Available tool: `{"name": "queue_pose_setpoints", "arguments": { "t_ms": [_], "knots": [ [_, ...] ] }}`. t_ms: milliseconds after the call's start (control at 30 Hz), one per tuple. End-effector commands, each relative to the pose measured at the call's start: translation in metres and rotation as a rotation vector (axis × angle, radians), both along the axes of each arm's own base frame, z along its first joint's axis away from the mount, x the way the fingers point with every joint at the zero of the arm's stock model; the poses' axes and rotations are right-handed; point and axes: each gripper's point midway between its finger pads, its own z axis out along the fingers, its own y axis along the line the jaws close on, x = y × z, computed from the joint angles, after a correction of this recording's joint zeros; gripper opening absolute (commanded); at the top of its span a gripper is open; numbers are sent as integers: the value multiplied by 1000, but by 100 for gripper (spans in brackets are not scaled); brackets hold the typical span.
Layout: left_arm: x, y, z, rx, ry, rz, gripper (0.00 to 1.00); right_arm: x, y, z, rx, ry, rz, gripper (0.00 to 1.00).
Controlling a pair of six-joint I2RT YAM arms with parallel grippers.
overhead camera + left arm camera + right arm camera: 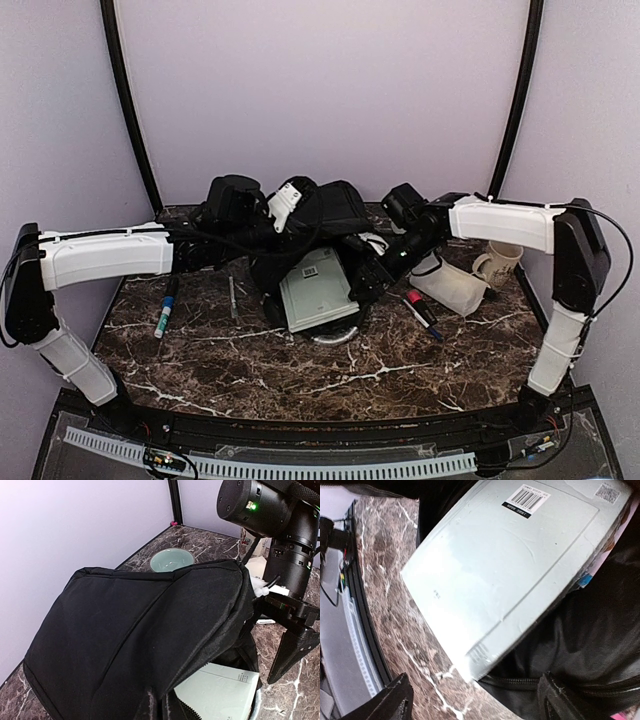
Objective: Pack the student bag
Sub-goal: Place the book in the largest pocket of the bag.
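Right gripper (477,702), barcoded book (505,580), student bag (135,630)

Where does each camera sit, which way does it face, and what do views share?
Top external: above, behind the bases, looking down on the marble table; left arm and right arm meet at the student bag.
Left wrist: close over the bag, facing the far corner and a green bowl; only the right arm's end shows.
Right wrist: looking down at the pale book sticking from the bag; right claw open at bottom.
Shared: bag and book, all three.
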Motion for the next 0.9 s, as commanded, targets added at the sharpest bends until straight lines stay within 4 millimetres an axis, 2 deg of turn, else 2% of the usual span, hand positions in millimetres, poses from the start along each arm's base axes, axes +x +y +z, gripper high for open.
{"name": "queue_pose_setpoints", "arguments": {
  "t_ms": [0,167,300,433,500,667,767,867],
  "knots": [
    [5,9,50,-122,-82,44,0,-23,-9,25,5,-155,90,81],
    [5,7,48,-136,-54,33,0,-67,-8,-6,-142,-232,276,70],
    [4,8,50,-141,-59,29,0,-105,-1,-12,-142,-175,450,61],
    [3,9,51,-143,-65,28,0,-116,11,-11,-88,-99,481,48],
    [4,11,52,-141,-69,40,0,-116,16,-8,-78,-107,490,45],
    [5,17,59,-151,-79,68,0,-79,14,-18,-195,-233,402,32],
    [7,22,62,-145,-85,97,0,-46,2,-21,-239,-271,339,31],
    [8,23,62,-150,-81,107,0,-2,-8,-10,-218,-294,237,31]
  ]
}}
